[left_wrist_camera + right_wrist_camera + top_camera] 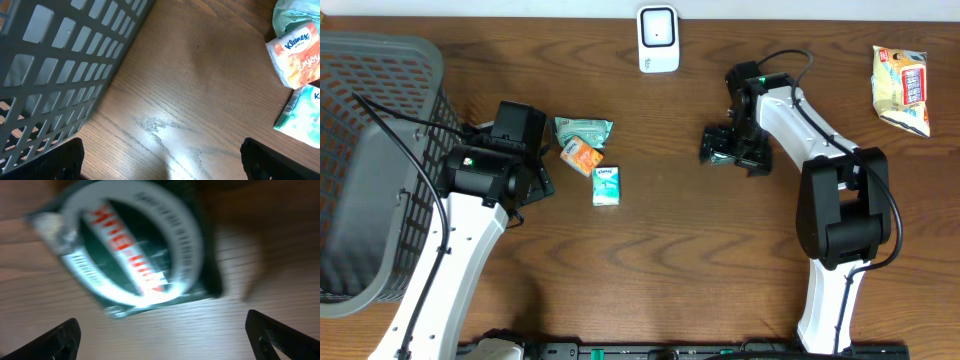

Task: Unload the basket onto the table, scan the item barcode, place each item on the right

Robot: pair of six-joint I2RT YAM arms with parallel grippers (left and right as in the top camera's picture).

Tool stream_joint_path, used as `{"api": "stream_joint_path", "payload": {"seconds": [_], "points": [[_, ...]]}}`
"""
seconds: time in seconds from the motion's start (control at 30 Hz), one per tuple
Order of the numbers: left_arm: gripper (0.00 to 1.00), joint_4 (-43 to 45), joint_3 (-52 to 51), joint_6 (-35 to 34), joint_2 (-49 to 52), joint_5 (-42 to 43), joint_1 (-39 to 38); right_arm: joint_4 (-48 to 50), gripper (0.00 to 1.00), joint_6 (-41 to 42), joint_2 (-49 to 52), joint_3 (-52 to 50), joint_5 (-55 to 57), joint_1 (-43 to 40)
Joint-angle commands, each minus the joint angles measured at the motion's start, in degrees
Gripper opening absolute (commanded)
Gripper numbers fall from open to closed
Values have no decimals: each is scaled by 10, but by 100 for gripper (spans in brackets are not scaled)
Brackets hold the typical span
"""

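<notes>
We see both claws spread apart: right claw [161, 339] over a blurred green packet [132, 247], left claw [161, 159] empty, tissue packs [295, 55] at two o'clock.

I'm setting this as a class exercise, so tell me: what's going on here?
Neither arm holds anything yet. The right gripper hangs open over a dark green packet lying on the table. The left gripper is open too, beside the grey basket and Kleenex packs. The white scanner stands at the far edge.

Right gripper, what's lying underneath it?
A dark green packet with a white ring and red lettering lies on the table below the open right gripper. Its blurred writing is unreadable; overhead, the gripper covers it.
</notes>
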Motion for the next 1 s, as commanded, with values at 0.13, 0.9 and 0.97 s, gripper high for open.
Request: {"api": "stream_joint_path", "payload": {"seconds": [0.13, 0.9, 0.97], "points": [[98, -2, 2, -3, -3, -7, 3, 67, 99, 140, -19, -4, -105, 11], [98, -2, 2, -3, -3, -7, 3, 113, 99, 530, -10, -5, 129, 27], [98, -2, 2, -3, -3, -7, 3, 113, 99, 530, -3, -5, 133, 27]]}}
